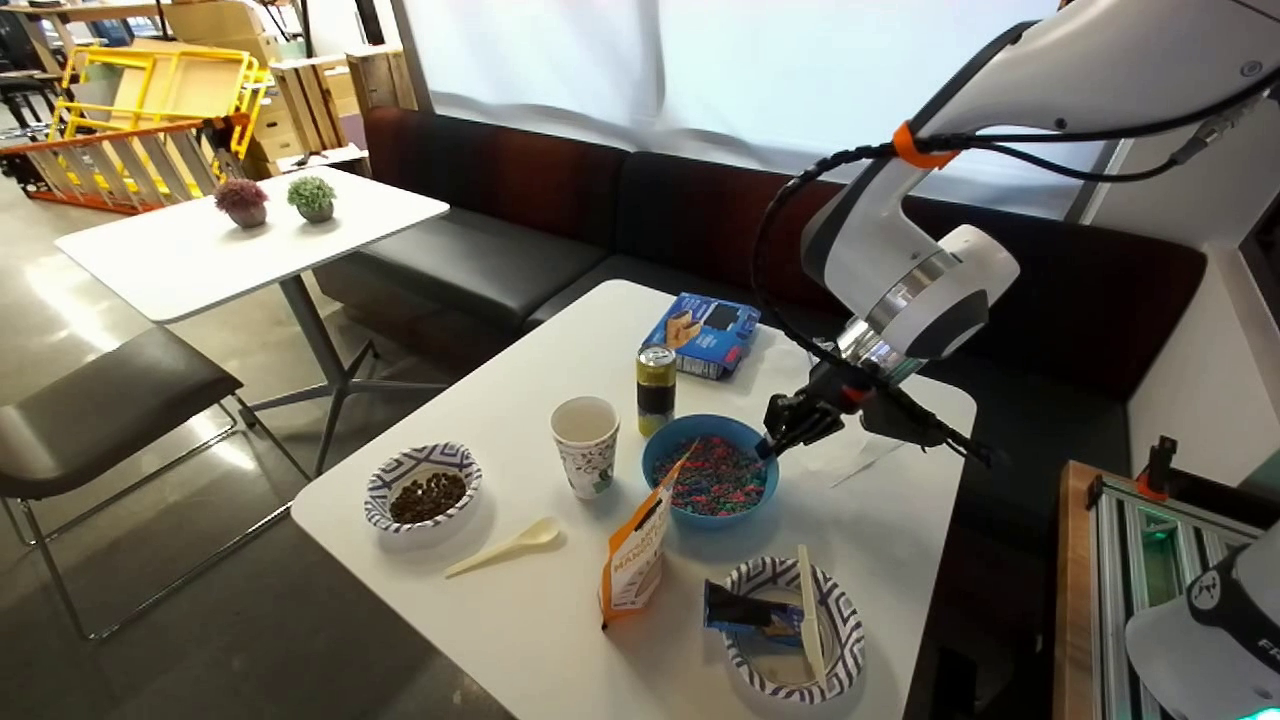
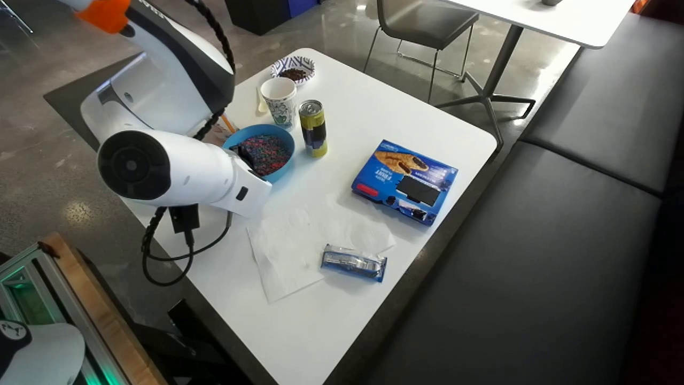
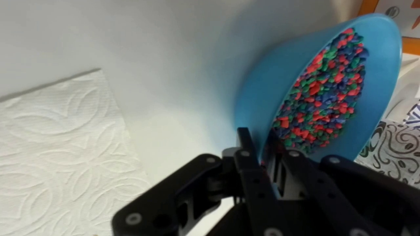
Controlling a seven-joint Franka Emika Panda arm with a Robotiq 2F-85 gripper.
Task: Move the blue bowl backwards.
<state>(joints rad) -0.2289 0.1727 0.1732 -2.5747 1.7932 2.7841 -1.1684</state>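
The arm (image 2: pixel 187 171) partly hides the blue bowl (image 2: pixel 263 129).

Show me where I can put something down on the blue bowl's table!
Bare tabletop lies between the striped bowl of brown bits, the can and the blue box. In an exterior view, more lies between the paper towel and the picture's bottom. It's crowded around the blue bowl: cup, can and orange-and-white bag sit close, and the jaws straddle its rim.
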